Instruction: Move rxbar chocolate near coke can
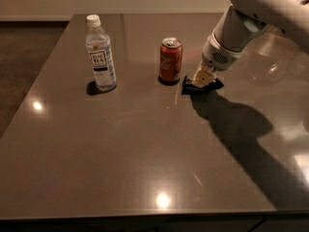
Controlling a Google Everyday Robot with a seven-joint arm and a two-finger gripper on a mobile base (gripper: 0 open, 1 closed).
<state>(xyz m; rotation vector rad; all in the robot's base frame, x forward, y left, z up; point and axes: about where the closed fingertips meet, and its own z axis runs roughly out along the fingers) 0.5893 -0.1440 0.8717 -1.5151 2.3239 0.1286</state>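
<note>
Black rxbar chocolate [216, 85] under gripper [202, 80] — beside coke can [170, 60].

One can [171, 60], one bottle [101, 54], one bar [187, 87], one tool [203, 79] at bar.

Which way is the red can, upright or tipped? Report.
The can stands upright, silver top up. The gripper is beside it, opening over the black bar.
</note>
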